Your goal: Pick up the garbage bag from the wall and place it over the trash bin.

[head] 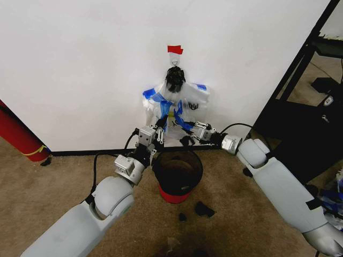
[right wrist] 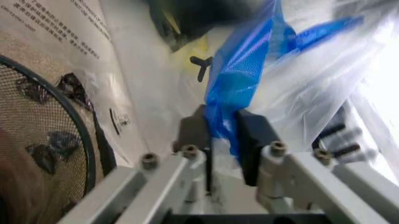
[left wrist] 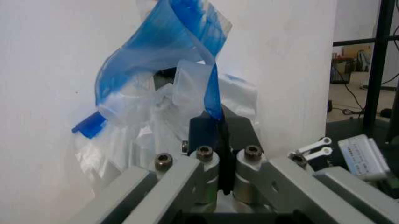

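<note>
Wall: left pincer pinches garbage bag, right one closing on it.

right gripper: pads closing on a blue handle strip
garbage bag: clear film (crumpled) behind
trash bin: dark rim alongside

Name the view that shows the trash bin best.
The head view: the whole red trash bin stands on the carpet below the garbage bag, dark rim and inside visible. The right wrist view catches just an arc of its rim. The left wrist view faces the bag.
</note>
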Motion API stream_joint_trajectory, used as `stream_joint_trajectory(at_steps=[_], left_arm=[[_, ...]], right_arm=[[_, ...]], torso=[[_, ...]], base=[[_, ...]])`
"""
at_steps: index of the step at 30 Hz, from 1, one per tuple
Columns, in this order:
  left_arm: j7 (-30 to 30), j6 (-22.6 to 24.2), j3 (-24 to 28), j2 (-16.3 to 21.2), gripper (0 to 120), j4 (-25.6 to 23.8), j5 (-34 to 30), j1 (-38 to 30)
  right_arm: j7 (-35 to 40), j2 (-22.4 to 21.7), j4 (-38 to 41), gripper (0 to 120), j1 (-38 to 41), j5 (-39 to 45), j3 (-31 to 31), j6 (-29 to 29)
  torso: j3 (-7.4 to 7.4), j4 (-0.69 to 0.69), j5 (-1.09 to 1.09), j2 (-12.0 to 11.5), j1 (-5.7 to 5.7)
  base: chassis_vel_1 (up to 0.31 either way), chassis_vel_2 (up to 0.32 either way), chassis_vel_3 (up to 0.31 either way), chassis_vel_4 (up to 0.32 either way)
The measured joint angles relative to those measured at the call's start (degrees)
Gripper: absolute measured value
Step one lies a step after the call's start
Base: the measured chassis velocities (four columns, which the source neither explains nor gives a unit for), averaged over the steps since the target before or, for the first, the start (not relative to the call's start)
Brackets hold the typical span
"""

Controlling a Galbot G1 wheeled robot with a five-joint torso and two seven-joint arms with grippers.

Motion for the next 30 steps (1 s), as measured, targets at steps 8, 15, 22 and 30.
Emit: stream_joint_trajectory(at_steps=[8,15,22,30], left_arm=[[0.0,0.0,-1.1,0.1,0,-0.5,0.2,1.4],[0.0,-0.5,-2.0,-0.1,0,-1.1,1.2,3.7],[0.0,-1.3,-4.2,-1.7,0,-1.5,3.4,7.6],[-1.7,-2.5,-8.0,-6.4,0,-3.4,8.6,16.2]], right_arm=[[3.3,-2.6,2.6,0,-5.0,10.9,2.5,1.9],[12.9,-3.5,10.2,0,-15.2,25.3,4.4,4.2],[17.1,0.1,13.7,0,-20.9,28.8,6.7,9.9],[20.5,6.9,18.7,0,-32.2,24.5,10.6,17.4]], torso=[[0.00,0.01,0.00,0.0,0.00],[0.00,-0.02,0.00,0.0,-0.01],[-0.01,0.01,-0.01,0.0,-0.01],[-0.01,0.01,-0.01,0.0,-0.01]], base=[[0.000,0.000,0.000,0.000],[0.000,0.000,0.000,0.000],[0.000,0.000,0.000,0.000],[0.000,0.000,0.000,0.000]])
